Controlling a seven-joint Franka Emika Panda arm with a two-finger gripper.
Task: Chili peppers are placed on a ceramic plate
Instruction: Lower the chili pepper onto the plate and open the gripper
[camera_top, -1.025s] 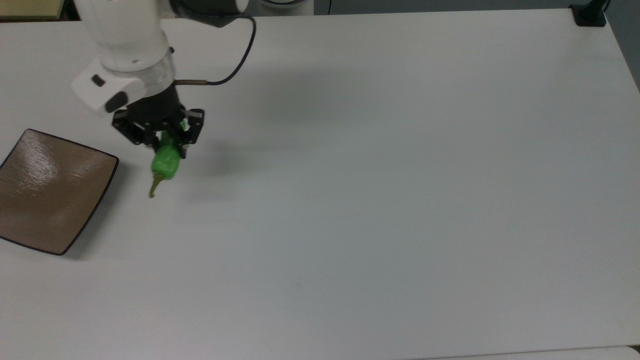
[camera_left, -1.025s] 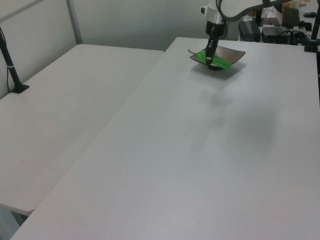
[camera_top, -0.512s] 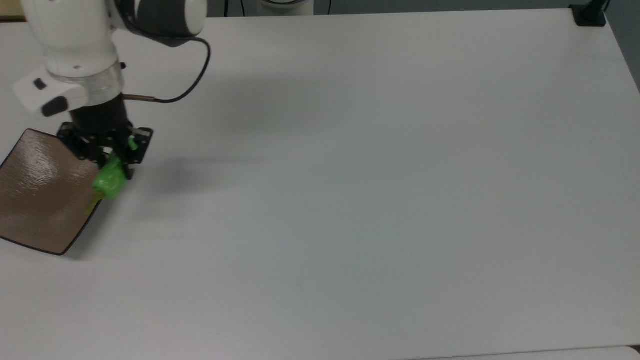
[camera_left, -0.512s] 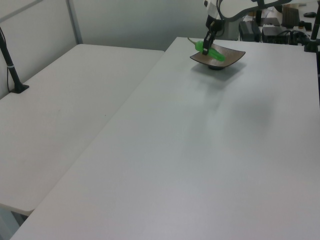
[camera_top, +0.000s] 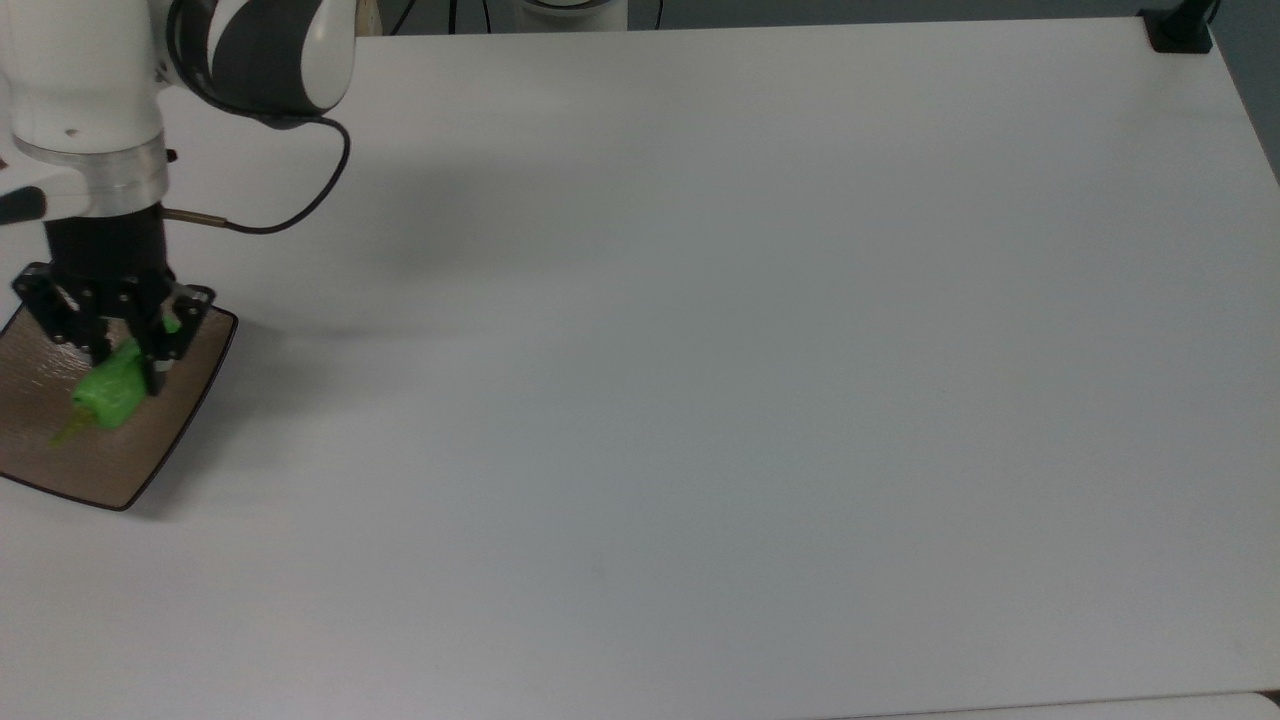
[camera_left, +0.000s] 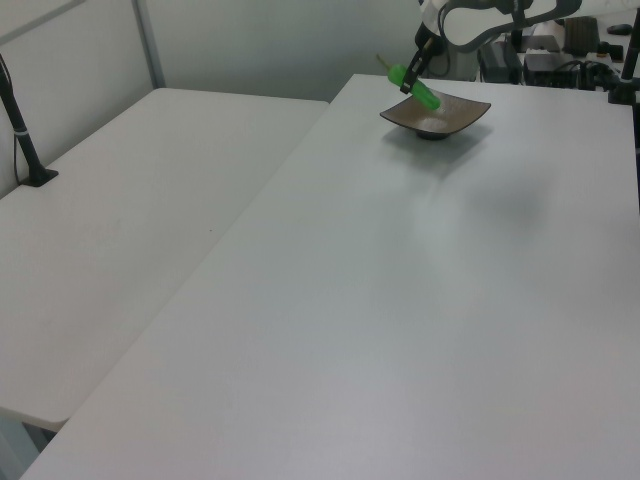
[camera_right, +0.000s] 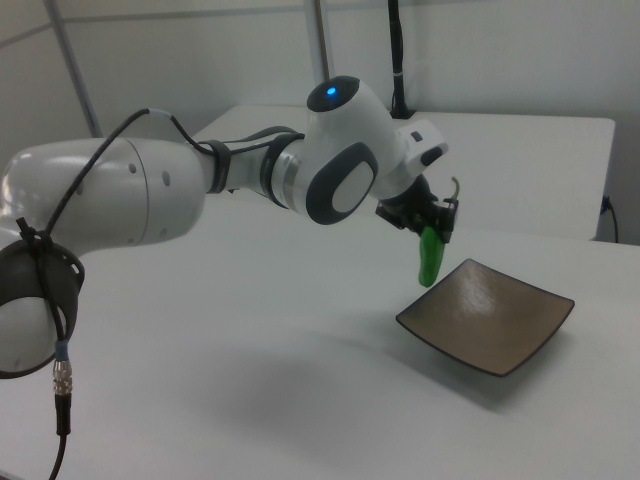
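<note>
My gripper (camera_top: 128, 345) (camera_left: 412, 80) (camera_right: 430, 228) is shut on the chili pepper (camera_top: 108, 395) (camera_left: 417, 86) (camera_right: 430, 258), a bright green glossy pepper that hangs tilted from the fingers with its thin stem pointing away. The pepper is in the air over the ceramic plate (camera_top: 150, 445) (camera_left: 458, 112) (camera_right: 500, 320), a square glossy brown plate with a dark rim at the top view's left edge. In the right view the pepper's tip hangs above the plate's near-left corner, clear of its surface.
The plate sits on a large white table (camera_top: 700, 350). A second white table (camera_left: 130, 230) stands at the left view's left. A black post and clamp (camera_top: 1180, 30) sits at the top view's far right corner. My white arm (camera_right: 200, 190) reaches in over the table.
My gripper has carried the pepper toward the top view's left, from beside the plate to over the plate's surface. The plate has stayed put.
</note>
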